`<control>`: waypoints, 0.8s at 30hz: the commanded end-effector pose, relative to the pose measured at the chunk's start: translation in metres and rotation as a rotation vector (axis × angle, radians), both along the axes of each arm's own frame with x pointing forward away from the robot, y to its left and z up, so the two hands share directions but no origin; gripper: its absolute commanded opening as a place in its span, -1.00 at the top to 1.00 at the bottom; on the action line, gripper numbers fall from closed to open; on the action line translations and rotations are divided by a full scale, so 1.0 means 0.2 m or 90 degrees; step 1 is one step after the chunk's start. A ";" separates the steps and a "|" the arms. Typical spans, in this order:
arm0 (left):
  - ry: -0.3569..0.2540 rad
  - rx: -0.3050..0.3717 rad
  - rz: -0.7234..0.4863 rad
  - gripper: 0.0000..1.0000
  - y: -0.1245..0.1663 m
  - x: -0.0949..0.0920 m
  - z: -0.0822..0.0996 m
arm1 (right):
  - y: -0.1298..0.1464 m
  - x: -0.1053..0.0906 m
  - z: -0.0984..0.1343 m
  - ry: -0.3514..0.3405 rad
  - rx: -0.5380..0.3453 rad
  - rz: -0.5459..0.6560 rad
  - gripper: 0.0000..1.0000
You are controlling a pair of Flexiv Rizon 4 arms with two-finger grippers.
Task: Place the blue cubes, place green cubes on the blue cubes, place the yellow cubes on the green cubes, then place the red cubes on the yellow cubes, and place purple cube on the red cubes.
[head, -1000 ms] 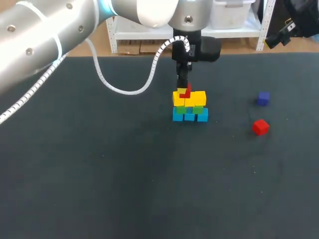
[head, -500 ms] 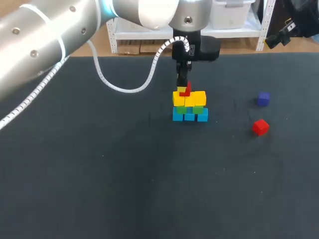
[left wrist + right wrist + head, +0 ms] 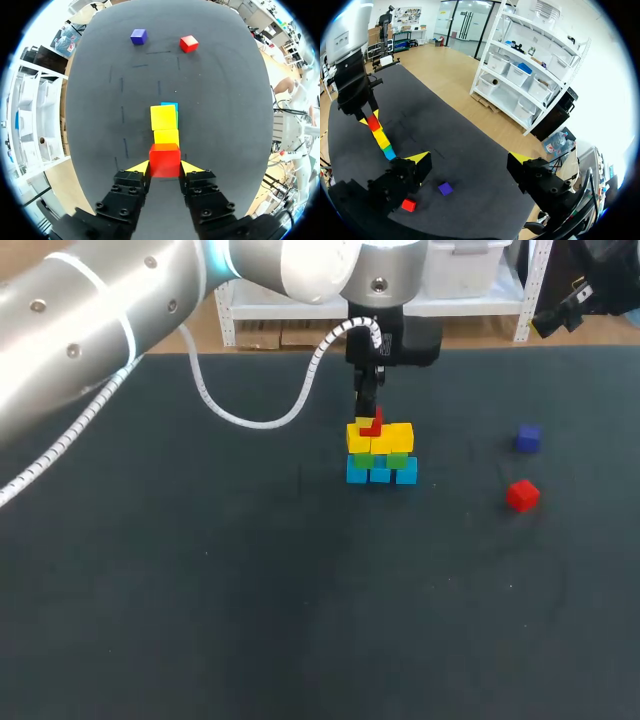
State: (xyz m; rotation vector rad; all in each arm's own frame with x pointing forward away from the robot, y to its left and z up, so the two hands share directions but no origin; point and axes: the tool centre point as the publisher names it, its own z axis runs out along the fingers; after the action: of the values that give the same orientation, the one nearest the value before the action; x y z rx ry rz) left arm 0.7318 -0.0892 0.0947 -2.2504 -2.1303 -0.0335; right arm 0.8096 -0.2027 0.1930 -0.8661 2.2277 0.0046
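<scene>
A stack stands mid-table: blue cubes [image 3: 380, 473] at the bottom, green cubes [image 3: 381, 459] on them, yellow cubes [image 3: 381, 438] above. My left gripper [image 3: 369, 418] hangs straight over the stack, shut on a red cube [image 3: 373, 426] that sits at the top of the yellow layer. In the left wrist view the red cube [image 3: 164, 159] is pinched between both yellow fingertips [image 3: 139, 167], with yellow cubes [image 3: 163, 117] beyond it. A second red cube [image 3: 521, 495] and the purple cube [image 3: 528, 438] lie loose at the right. My right gripper [image 3: 470, 160] is open, high above the table's right side.
The dark table mat [image 3: 250, 590] stretches bare in front of and to the left of the stack. The left arm's white cable [image 3: 300, 390] loops down to the left of the stack. From the right wrist, the loose purple cube [image 3: 445, 188] and red cube [image 3: 409, 205] lie below the gripper.
The left arm's upper links have shifted a little. The gripper and its red cube stay at the top of the stack; the loose cubes have not moved.
</scene>
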 end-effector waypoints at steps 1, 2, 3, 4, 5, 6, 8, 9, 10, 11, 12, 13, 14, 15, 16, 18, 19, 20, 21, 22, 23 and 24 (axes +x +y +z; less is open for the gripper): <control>0.002 0.004 0.002 1.00 -0.01 0.02 0.00 | 0.01 -0.02 -0.01 -0.009 -0.004 -0.008 -1.00; 0.002 0.004 0.002 1.00 -0.01 0.02 0.00 | 0.01 -0.02 -0.01 -0.009 -0.004 -0.008 -1.00; 0.002 0.004 0.002 1.00 -0.01 0.02 0.00 | 0.01 -0.02 -0.01 -0.009 -0.004 -0.008 -1.00; 0.002 0.004 0.002 1.00 0.00 0.02 0.00 | 0.01 -0.02 -0.01 -0.009 -0.004 -0.008 -1.00; 0.002 0.004 0.003 1.00 0.00 0.02 0.00 | 0.01 -0.02 -0.01 -0.009 -0.004 -0.008 -1.00; 0.002 0.003 0.004 1.00 0.00 0.02 -0.01 | 0.01 -0.02 -0.01 -0.009 -0.004 -0.008 -1.00; 0.001 0.002 0.004 1.00 0.00 0.02 -0.01 | 0.01 -0.02 -0.01 -0.009 -0.004 -0.008 -1.00; 0.001 0.001 0.004 0.88 -0.01 0.02 -0.01 | 0.01 -0.02 -0.01 -0.009 -0.004 -0.008 -1.00; -0.002 0.000 0.003 0.76 -0.01 0.02 -0.01 | 0.01 -0.02 -0.01 -0.009 -0.004 -0.008 -1.00; -0.003 0.000 0.002 0.76 -0.01 0.02 -0.01 | 0.01 -0.02 -0.01 -0.009 -0.004 -0.008 -1.00; -0.003 0.000 0.001 0.73 -0.01 0.02 -0.01 | 0.01 -0.02 -0.01 -0.009 -0.004 -0.008 -1.00; -0.003 0.000 0.002 0.69 -0.01 0.02 0.00 | 0.01 -0.02 -0.01 -0.009 -0.004 -0.008 -1.00; -0.003 0.000 0.002 0.64 -0.01 0.02 0.00 | 0.01 -0.02 -0.01 -0.009 -0.004 -0.008 -1.00; -0.002 -0.001 0.002 0.59 -0.01 0.02 0.00 | 0.01 -0.02 -0.01 -0.009 -0.004 -0.008 -1.00; -0.002 -0.001 0.001 0.55 -0.01 0.02 0.00 | 0.01 -0.02 -0.01 -0.009 -0.004 -0.008 -1.00; -0.001 -0.002 0.001 0.50 -0.01 0.02 0.00 | 0.01 -0.02 -0.01 -0.009 -0.004 -0.008 -1.00; -0.002 -0.002 0.000 0.50 -0.01 0.02 0.00 | 0.01 -0.02 -0.01 -0.009 -0.004 -0.008 -1.00; -0.002 -0.002 0.000 0.49 -0.01 0.02 0.00 | 0.01 -0.02 -0.01 -0.009 -0.004 -0.008 -1.00; -0.002 -0.001 0.000 0.49 -0.01 0.02 0.00 | 0.01 -0.02 -0.01 -0.009 -0.004 -0.008 -1.00; -0.003 -0.001 -0.001 0.48 -0.01 0.02 0.00 | 0.01 -0.02 -0.01 -0.009 -0.004 -0.008 -1.00; -0.003 -0.001 -0.002 0.47 -0.01 0.02 0.00 | 0.01 -0.02 -0.01 -0.009 -0.004 -0.008 -1.00; -0.003 -0.001 -0.002 0.46 -0.01 0.01 0.00 | 0.01 -0.02 -0.01 -0.009 -0.004 -0.008 -1.00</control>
State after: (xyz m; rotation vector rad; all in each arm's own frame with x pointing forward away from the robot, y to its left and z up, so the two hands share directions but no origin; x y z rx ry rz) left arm 0.7344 -0.0905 0.0943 -2.2573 -2.1307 -0.0354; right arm 0.8096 -0.2027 0.1930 -0.8661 2.2277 0.0046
